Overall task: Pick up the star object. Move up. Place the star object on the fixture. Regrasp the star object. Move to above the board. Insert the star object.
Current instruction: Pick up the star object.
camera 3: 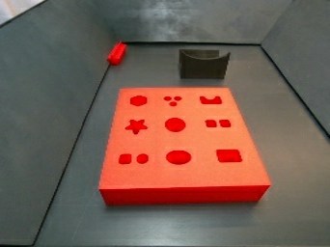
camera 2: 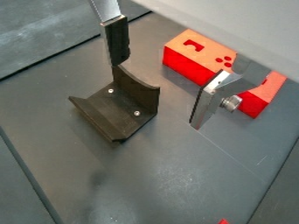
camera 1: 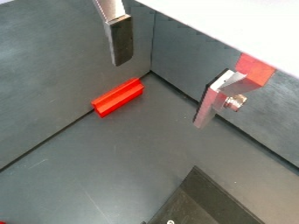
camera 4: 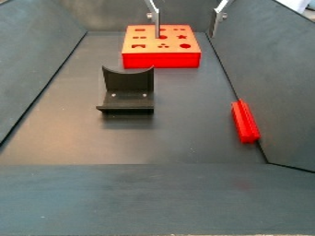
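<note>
The gripper (camera 2: 163, 92) hung above the floor with its fingers spread wide and nothing between them; in a side view its two fingers (camera 4: 154, 16) showed at the top, one in front of the board (camera 4: 161, 46) and one beside it. One finger (camera 1: 121, 39) and its partner (camera 1: 216, 98) stood well apart in both wrist views.

The star object (camera 4: 245, 121) lay flat on the dark floor tight along the foot of a side wall, well apart from the board and the fixture (camera 4: 125, 90). In a wrist view it (camera 1: 118, 96) sat near the corner where two walls met, open floor on its free side. In a side view it (camera 3: 116, 52) lay beside the wall, across from the fixture (camera 3: 203, 64).

The board (camera 3: 179, 145) sat toward one end of the floor, with bare floor to either side wall. The fixture (camera 2: 117, 108) stood apart, clear floor around it.
</note>
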Controlling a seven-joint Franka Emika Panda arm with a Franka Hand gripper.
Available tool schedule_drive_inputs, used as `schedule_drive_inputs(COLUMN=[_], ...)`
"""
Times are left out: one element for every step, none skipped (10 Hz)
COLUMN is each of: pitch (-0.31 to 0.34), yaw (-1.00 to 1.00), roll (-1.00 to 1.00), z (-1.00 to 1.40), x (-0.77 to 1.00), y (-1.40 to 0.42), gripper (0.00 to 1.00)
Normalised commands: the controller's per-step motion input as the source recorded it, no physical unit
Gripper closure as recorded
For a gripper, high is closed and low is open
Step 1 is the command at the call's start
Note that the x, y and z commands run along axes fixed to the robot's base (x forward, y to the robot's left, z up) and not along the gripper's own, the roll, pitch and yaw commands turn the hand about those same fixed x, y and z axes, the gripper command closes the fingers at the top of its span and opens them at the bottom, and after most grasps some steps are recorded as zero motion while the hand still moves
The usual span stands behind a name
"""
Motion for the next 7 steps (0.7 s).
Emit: schedule_drive_inputs(pitch=[-0.039, -0.163, -0.164, -0.204, -0.193, -0.231, -0.267], yaw=[0.00, -0.26, -0.04, 0.00, 0.00, 0.00, 0.00], roll=[0.02, 0.00, 0.02, 0.06, 0.06, 0.04, 0.00], z=[-0.04, -0.28, -0.68, -0.75, -0.82, -0.80, -0.72], x=[-0.03, -0.89, -0.83, -0.98, -0.85, -1.00, -1.00], y=[0.00, 0.10, 0.45, 0.41, 0.42, 0.40, 0.32], gripper=[0.00, 0.00, 0.00, 0.00, 0.00, 0.00, 0.00])
